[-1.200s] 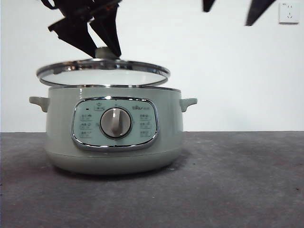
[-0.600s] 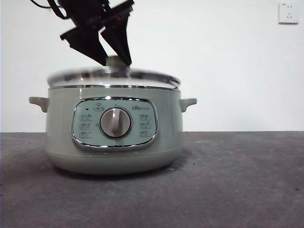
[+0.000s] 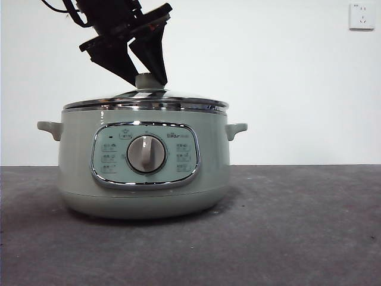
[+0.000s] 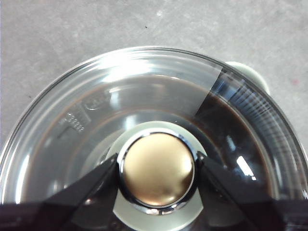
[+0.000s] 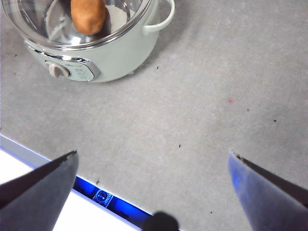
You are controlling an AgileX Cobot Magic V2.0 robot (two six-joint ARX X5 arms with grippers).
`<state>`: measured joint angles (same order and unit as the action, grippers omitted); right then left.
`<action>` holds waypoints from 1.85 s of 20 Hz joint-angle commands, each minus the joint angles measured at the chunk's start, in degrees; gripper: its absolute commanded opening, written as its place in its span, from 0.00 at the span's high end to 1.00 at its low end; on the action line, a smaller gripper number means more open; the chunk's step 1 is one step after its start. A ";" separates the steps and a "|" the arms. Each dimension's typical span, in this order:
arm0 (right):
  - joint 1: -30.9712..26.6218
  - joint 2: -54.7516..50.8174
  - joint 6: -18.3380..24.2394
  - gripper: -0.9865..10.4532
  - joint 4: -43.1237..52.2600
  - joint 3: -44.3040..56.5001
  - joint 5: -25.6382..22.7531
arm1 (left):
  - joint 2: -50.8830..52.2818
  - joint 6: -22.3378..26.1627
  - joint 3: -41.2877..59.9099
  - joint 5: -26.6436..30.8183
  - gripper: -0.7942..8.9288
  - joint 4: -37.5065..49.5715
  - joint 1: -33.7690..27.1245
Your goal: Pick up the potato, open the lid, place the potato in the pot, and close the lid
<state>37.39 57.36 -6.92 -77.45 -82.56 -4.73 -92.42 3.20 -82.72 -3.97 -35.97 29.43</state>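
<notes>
The pale green pot [image 3: 143, 179] stands left of centre on the grey table. The glass lid [image 3: 146, 102] lies flat on its rim. My left gripper [image 3: 149, 82] comes down from above and is shut on the lid's knob [image 3: 147, 79]. In the left wrist view its two jaws press both sides of the silver-topped knob [image 4: 157, 168] over the glass lid [image 4: 144, 86]. The potato [image 5: 88, 15] lies inside the pot [image 5: 115, 53], seen through the lid in the right wrist view. My right gripper [image 5: 151, 156] is open and empty, high above the table, away from the pot.
A grey table [image 3: 297, 226] stretches to the right of the pot. A white wall with a socket [image 3: 362, 16] stands behind. The table's edge with a blue strip [image 5: 103, 196] shows in the right wrist view.
The lid went from raised and tilted down onto the pot's rim, still held by my left gripper. The right gripper's dark tips left the top of the front view.
</notes>
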 commanded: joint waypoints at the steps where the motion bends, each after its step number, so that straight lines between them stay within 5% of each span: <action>1: 0.04 0.00 -0.76 0.36 -0.15 0.48 -0.24 | -1.11 5.38 0.24 0.98 0.93 -1.79 0.55; 11: 0.04 0.02 -1.51 0.36 -0.22 0.48 -0.22 | -1.14 5.68 0.22 0.57 0.91 -1.33 0.98; 12: 0.04 0.09 -1.51 0.36 -0.20 0.48 -0.24 | -1.09 5.01 0.15 0.57 0.85 -1.33 0.98; 15: 0.04 0.15 -1.68 0.36 -0.35 0.48 -0.24 | -0.02 4.11 0.11 0.37 0.33 -1.38 1.01; 16: 0.04 0.15 -1.88 0.36 -0.37 0.48 -0.24 | 0.63 4.09 0.11 0.39 0.30 -1.44 1.01; 37: 0.04 1.40 -2.67 0.36 -0.61 0.48 -0.15 | 30.16 -2.80 0.11 0.61 0.30 -32.57 2.16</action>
<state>37.39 58.65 -8.99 -77.47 -82.56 -4.73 -62.26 0.97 -82.81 -3.40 -68.53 31.48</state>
